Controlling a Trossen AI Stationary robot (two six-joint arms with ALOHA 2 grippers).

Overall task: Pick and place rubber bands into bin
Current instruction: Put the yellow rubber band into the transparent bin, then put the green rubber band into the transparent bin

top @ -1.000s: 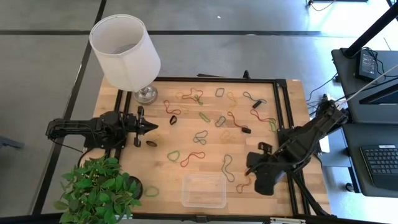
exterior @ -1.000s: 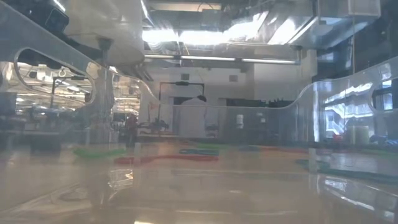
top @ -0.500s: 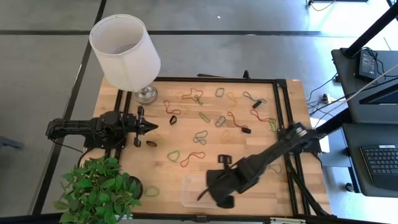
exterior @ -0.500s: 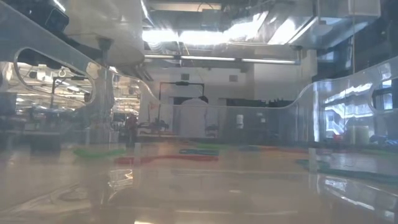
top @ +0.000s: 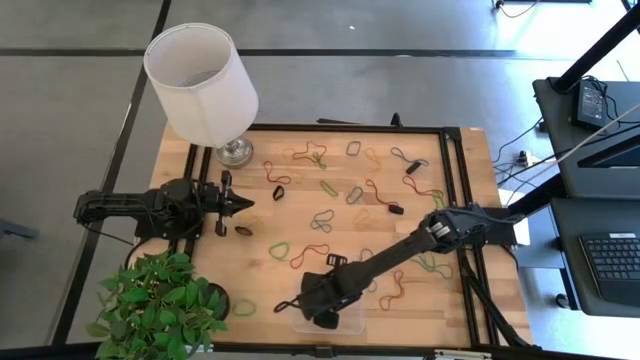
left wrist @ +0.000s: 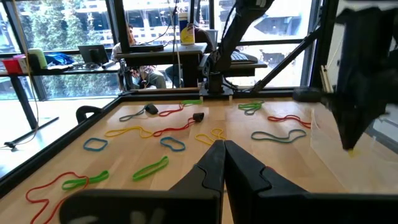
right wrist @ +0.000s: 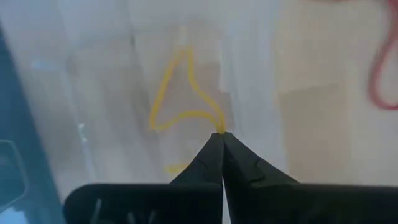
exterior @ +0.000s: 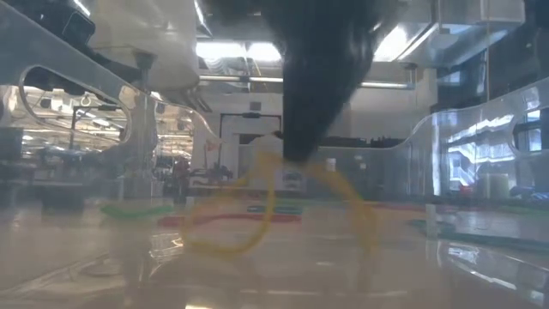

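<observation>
A yellow rubber band [right wrist: 180,93] hangs below my right gripper [right wrist: 221,134], which is shut on it above the left part of the clear bin [top: 345,318] at the table's near edge. In the low view the gripper [exterior: 298,157] comes down from above with the band [exterior: 257,219] looping under it. Several other rubber bands [top: 320,220] in red, green, yellow and black lie flat on the wooden table. My left gripper [left wrist: 222,147] waits shut at the table's left, pointing level toward the right. My right gripper pinches the yellow band at the top of its loop [right wrist: 219,129] between its two fingertips, coming steeply from above. The band hangs slack below the fingers inside the bin's walls. Whether its lower end [exterior: 227,249] touches the bin's floor I cannot tell.
A lamp with a white shade [top: 200,80] stands at the far left corner. A green plant [top: 160,305] fills the near left corner. A black frame [top: 455,180] runs along the table's far and right sides.
My right gripper has swept from the table's near right toward its left edge and come down over the bin. It has entered the low view from above with the yellow band hanging below it.
</observation>
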